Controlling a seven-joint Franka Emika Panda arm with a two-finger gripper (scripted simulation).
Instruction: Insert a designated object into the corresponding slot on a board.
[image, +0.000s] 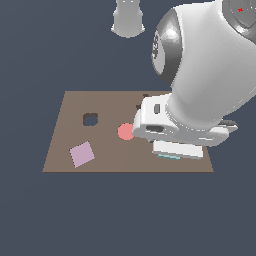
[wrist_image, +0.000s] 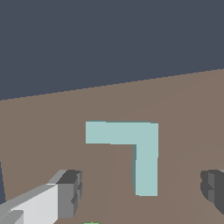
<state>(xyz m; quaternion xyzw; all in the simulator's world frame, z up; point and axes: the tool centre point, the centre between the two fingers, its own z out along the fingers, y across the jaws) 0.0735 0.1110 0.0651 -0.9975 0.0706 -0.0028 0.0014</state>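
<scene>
The pale teal L-shaped piece (wrist_image: 131, 140) lies flat on the brown board (wrist_image: 183, 109). In the wrist view my gripper (wrist_image: 142, 192) hangs above it, open, with one finger (wrist_image: 70, 192) on each side of the piece's long arm and neither touching it. In the exterior view only a teal sliver (image: 169, 157) shows under the hand near the board's near edge (image: 100, 167). The L-shaped slot (image: 140, 106) is mostly hidden behind the hand, with only dark bits showing.
A dark squarish hole (image: 90, 119), a red disc (image: 125, 131) and a pink square (image: 81, 153) are on the board to the exterior view's left of the hand. A green sliver (wrist_image: 91, 222) shows at the wrist view's edge.
</scene>
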